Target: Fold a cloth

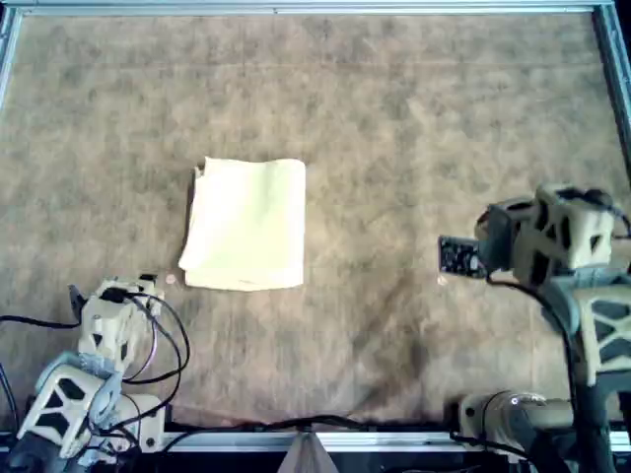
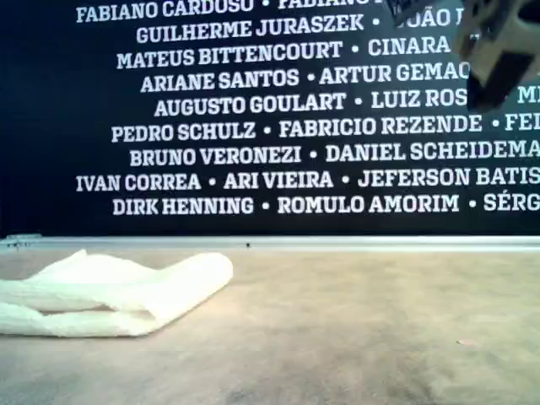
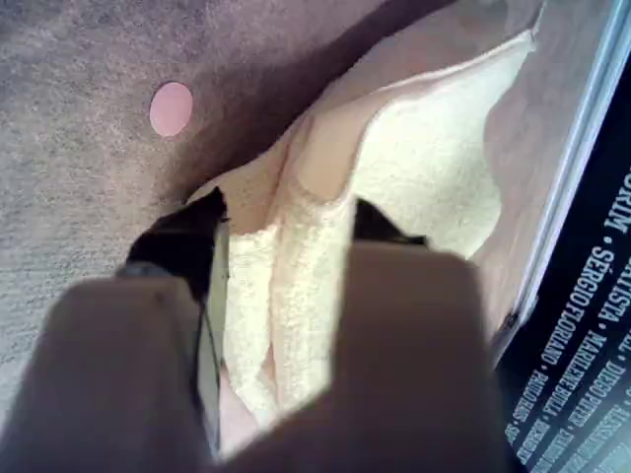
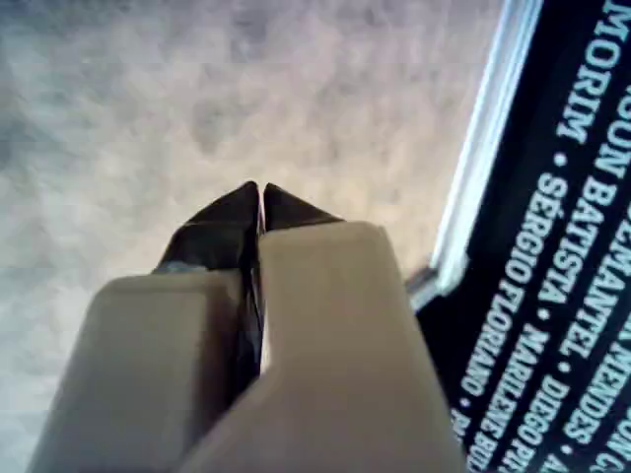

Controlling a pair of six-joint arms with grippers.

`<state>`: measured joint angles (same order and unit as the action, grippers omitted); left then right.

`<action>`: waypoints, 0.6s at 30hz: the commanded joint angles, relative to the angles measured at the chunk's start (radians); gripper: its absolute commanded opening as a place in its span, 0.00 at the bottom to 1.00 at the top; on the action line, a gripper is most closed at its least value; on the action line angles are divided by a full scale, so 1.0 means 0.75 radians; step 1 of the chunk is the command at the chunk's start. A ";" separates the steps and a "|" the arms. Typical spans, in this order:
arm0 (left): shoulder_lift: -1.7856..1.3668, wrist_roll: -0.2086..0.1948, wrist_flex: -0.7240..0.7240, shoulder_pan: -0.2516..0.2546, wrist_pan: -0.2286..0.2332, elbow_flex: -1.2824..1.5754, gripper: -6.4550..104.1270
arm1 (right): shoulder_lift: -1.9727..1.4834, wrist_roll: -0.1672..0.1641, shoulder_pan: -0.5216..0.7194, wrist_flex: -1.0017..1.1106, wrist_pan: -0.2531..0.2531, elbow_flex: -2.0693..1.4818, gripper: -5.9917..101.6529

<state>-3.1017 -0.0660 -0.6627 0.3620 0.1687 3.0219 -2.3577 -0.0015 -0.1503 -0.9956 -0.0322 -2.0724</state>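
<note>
Pale yellow cloth (image 1: pixel 246 225), terry-textured, folded to rough rectangle on mottled brown felt table (image 1: pixel 414 128). My first gripper (image 3: pixel 284 222) parted, cloth fold between jaws. My second gripper (image 4: pixel 260 189) closed, empty.

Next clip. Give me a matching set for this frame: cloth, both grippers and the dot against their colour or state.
1. cloth
2. my first gripper
3. my second gripper
4. dot

a. shut, nothing held
b. pink, round
c. pale yellow, folded in layers
d. jaws apart, cloth seen between them

Pairs: 1-c, 2-d, 3-a, 4-b
</note>
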 commanded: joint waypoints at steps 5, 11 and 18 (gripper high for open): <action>-0.014 0.006 0.027 -0.025 0.012 -0.074 0.10 | -0.530 -0.008 0.020 0.323 0.027 -0.382 0.05; -0.014 0.006 0.025 -0.027 0.059 -0.059 0.05 | -0.929 -0.010 0.025 0.489 0.033 -0.810 0.05; -0.016 -0.006 0.027 -0.025 0.366 -0.059 0.05 | -1.027 -0.010 0.025 0.577 0.033 -1.078 0.06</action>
<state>-3.1017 -0.0614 -0.6627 0.3620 0.3835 3.0219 -3.0864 -0.0077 -0.1411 -0.6289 -0.0138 -2.8777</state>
